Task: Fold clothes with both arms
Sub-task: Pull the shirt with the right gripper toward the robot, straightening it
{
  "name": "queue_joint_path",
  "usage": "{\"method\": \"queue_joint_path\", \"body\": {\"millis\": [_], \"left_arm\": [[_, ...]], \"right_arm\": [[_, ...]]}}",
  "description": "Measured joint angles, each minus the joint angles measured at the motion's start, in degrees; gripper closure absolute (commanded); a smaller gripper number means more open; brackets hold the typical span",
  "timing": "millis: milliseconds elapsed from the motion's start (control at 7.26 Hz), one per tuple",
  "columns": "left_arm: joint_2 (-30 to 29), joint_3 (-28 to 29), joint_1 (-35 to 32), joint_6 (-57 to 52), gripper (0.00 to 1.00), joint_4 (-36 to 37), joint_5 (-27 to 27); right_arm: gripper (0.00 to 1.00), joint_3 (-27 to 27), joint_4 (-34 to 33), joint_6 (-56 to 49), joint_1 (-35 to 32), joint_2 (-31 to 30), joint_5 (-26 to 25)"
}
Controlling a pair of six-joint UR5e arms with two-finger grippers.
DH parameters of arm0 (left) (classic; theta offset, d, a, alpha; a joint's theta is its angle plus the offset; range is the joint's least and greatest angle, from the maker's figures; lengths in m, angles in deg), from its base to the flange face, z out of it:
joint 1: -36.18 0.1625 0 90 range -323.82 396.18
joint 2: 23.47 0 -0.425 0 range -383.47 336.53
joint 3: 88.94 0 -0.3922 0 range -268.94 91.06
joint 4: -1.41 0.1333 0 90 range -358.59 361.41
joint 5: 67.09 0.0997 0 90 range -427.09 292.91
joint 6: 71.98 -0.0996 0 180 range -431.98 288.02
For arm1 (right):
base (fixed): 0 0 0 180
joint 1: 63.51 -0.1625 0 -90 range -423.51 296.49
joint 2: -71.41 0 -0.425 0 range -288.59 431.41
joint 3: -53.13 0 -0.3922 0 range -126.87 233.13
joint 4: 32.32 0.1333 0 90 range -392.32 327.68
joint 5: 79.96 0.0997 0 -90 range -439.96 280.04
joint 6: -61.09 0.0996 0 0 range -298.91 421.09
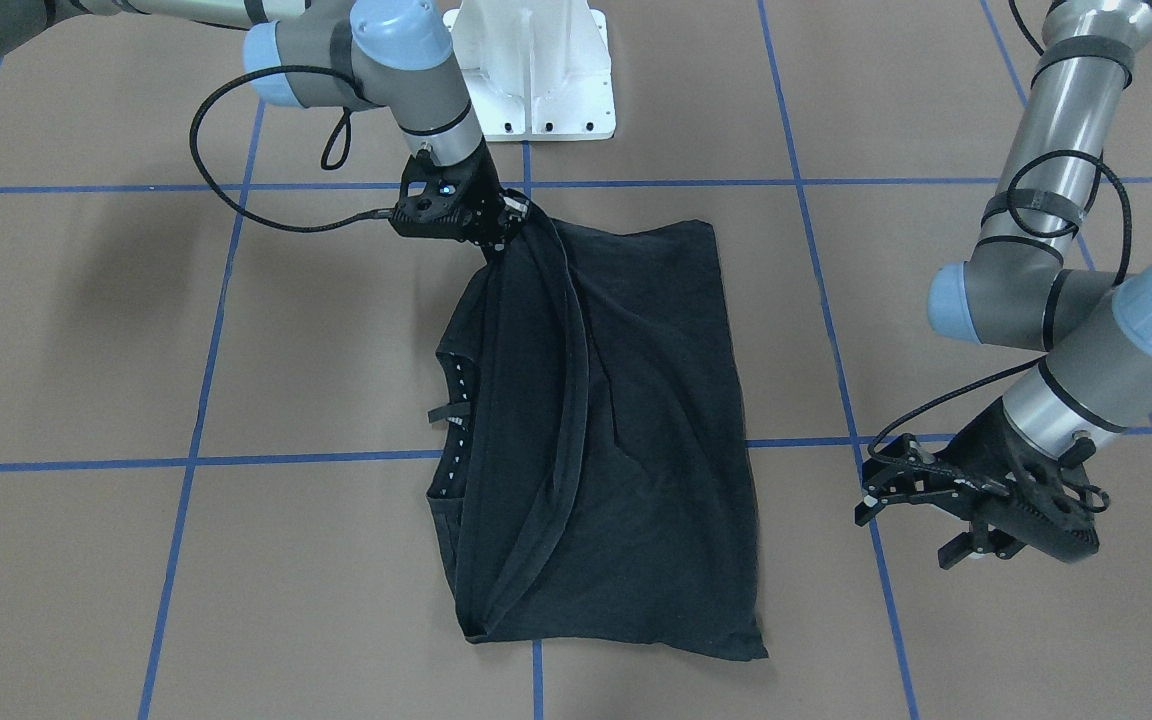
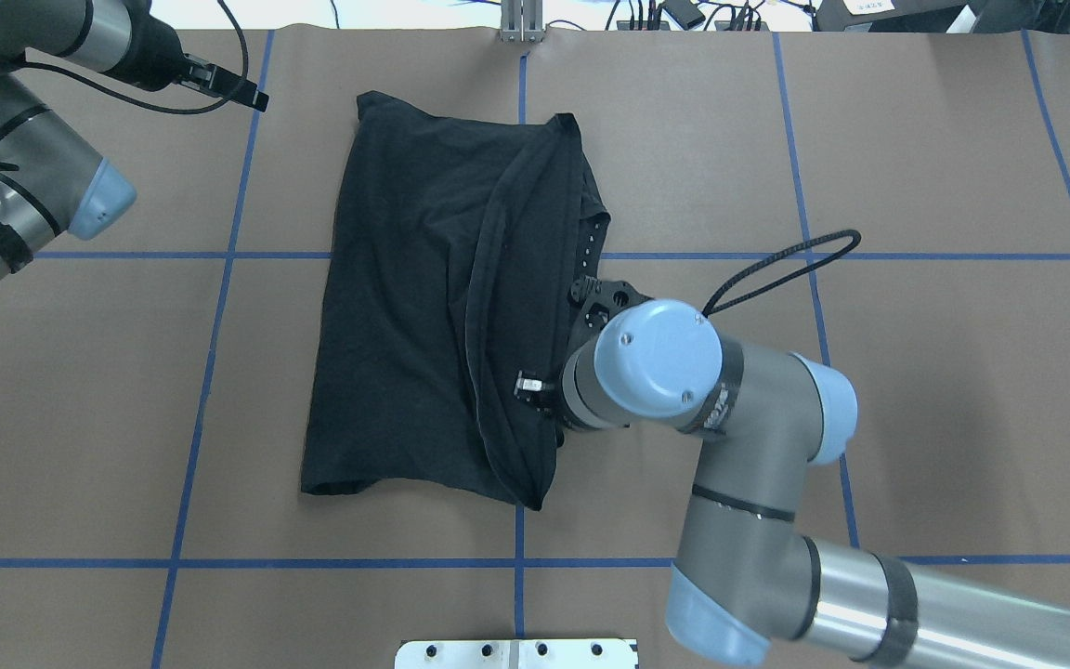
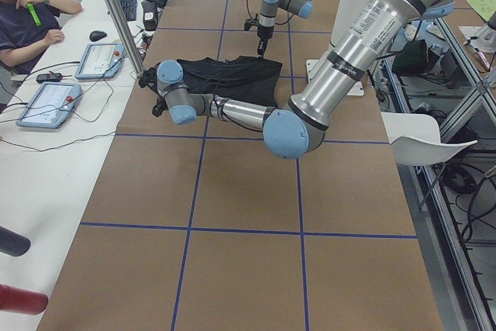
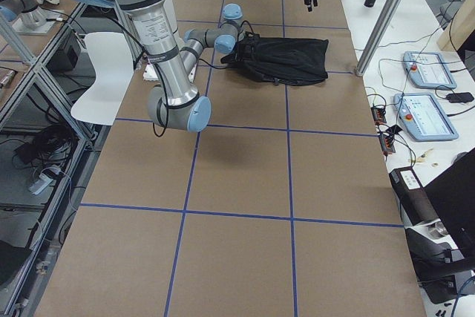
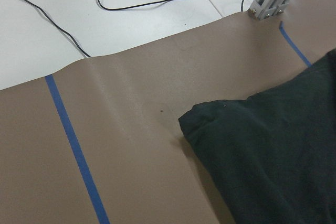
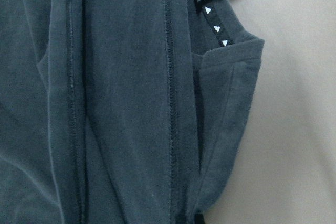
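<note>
The black T-shirt lies roughly folded in the middle of the brown table, and its logo is hidden. It also shows in the overhead view and the left wrist view. My right gripper is shut on a bunched hem edge of the shirt on the robot's side. It holds that edge lifted, so a fold drapes across the shirt. The collar with its white-marked tape lies beside this fold. My left gripper is open and empty, off the shirt's far corner.
The white pedestal base stands at the robot's edge of the table. Blue tape lines grid the brown table. A black cable loop hangs by my right wrist. An operator and teach pendants are at the far side.
</note>
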Motion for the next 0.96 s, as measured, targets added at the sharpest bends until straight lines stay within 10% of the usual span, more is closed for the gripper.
{"method": "queue_joint_path", "body": {"millis": [413, 551, 964], "left_arm": [[0.7, 0.1, 0.8, 0.3, 0.0, -0.3, 0.0], [0.8, 0.1, 0.9, 0.3, 0.0, -0.3, 0.0], [0.8, 0.3, 2.3, 0.3, 0.0, -0.3, 0.0]], "right_arm": [[1.0, 5.7, -1.2, -0.6, 3.3, -6.7, -2.5], [0.01, 6.0, -1.2, -1.1, 3.5, -7.4, -2.6], [0.0, 6.0, -1.6, -3.0, 2.5, -7.1, -2.0]]}}
